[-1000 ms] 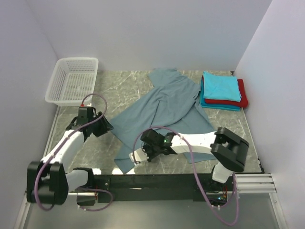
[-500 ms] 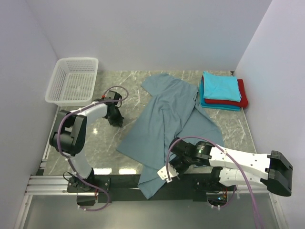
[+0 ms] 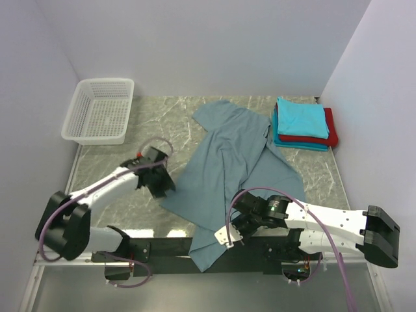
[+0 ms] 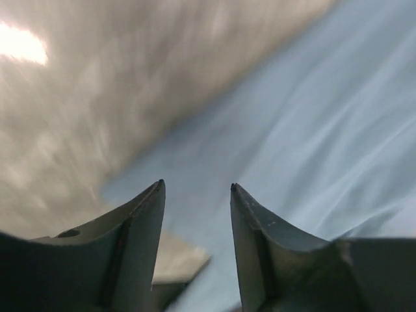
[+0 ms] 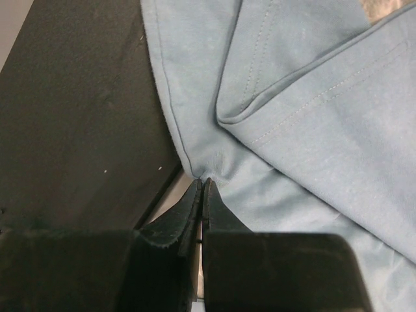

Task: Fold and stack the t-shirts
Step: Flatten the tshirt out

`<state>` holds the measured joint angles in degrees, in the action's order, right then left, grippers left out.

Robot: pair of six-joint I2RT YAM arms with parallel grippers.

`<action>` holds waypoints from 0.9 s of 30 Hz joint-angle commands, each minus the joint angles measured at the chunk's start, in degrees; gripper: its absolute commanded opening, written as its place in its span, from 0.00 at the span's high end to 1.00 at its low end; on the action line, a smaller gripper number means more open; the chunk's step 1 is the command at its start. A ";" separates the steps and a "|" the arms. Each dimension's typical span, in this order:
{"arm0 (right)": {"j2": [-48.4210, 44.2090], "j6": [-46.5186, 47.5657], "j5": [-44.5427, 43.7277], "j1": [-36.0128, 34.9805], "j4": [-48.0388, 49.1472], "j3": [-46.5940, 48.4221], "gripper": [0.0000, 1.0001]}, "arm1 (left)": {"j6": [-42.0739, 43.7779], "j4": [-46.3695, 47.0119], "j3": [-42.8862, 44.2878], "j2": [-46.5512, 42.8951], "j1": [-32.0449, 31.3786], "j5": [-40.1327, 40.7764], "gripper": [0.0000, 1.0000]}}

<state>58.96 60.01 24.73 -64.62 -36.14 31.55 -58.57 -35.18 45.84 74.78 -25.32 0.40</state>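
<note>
Since half a second ago the left tool has swung nearer across the marble to the left edge of the grey-blue shirt, while the right tool and the shirt lie as they did. The worktop is veined grey-green marble, shut in by plain pale walls. A white mesh basket stands well to the shirt's left, and a stack of folded shirts, turquoise over red over teal, sits just to its right. The shirt sprawls crumpled, its near corner lying over the black bar in front. We see the left tool over the shirt's left hem, fingers partly apart with nothing between them. The right tool is pinched tight on the shirt's near hem, where the cloth puckers at its tips.
</note>
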 commanded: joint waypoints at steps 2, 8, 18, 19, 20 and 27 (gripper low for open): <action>-0.86 -1.91 0.23 0.02 3.01 0.09 1.00 | -12.01 -0.86 -6.91 5.36 -6.49 -4.19 0.52; -2.62 -2.96 -0.47 0.11 3.18 -0.61 1.00 | -14.03 -1.20 -6.12 12.48 -10.62 1.33 0.54; -4.29 -2.62 -2.58 0.37 1.08 0.18 1.00 | -5.35 -7.53 6.08 24.44 -5.02 13.55 0.87; -4.55 -2.44 -2.50 0.37 0.20 0.61 1.00 | -3.94 -8.15 7.66 24.36 -0.48 15.31 0.89; -4.82 -2.18 -2.32 0.28 -0.24 0.70 1.00 | -2.36 -8.41 10.46 24.18 2.09 18.98 0.90; -2.72 -2.35 2.85 0.37 0.72 1.58 1.00 | 12.23 -2.62 26.20 29.78 16.79 18.61 0.99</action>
<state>55.33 57.74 23.92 -64.47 -35.68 31.42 -55.96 -42.26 64.71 101.10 -9.58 14.24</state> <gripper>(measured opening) 0.015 0.025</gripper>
